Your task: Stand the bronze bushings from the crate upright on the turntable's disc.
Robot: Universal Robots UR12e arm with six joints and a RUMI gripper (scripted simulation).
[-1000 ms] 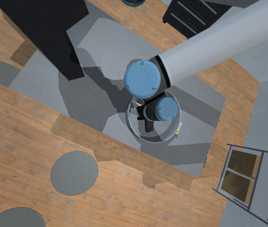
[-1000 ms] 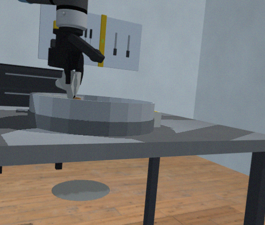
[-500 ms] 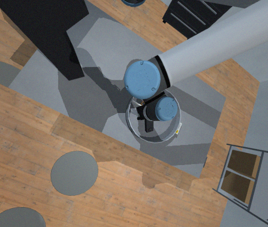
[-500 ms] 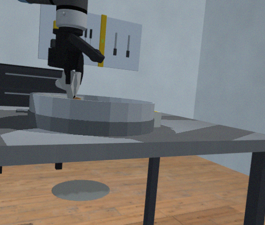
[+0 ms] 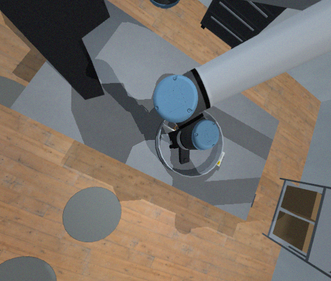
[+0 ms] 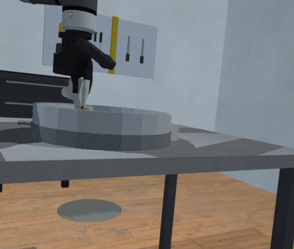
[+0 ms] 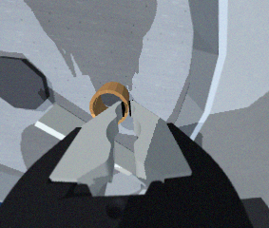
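Observation:
My gripper (image 7: 126, 102) is shut on the wall of a bronze bushing (image 7: 108, 99), a short orange-brown ring with its open end facing the wrist camera. It hangs over the turntable (image 6: 103, 125), a round grey disc with a raised rim, near its left back part. In the side view the fingertips (image 6: 82, 106) reach just to the rim's height and a sliver of the bronze bushing (image 6: 85, 108) shows there. The dark round hub (image 7: 16, 82) lies to the left of the bushing in the wrist view. In the top view the wrist (image 5: 203, 134) covers the turntable (image 5: 190, 150). The crate is not in view.
The turntable stands on a grey table (image 6: 142, 152) with dark legs. A small white block with a yellow mark (image 6: 174, 130) sits at the turntable's right side. A dark cabinet (image 6: 21, 91) and a wall panel (image 6: 131, 51) are behind. A shelf frame (image 5: 302, 218) stands at the right.

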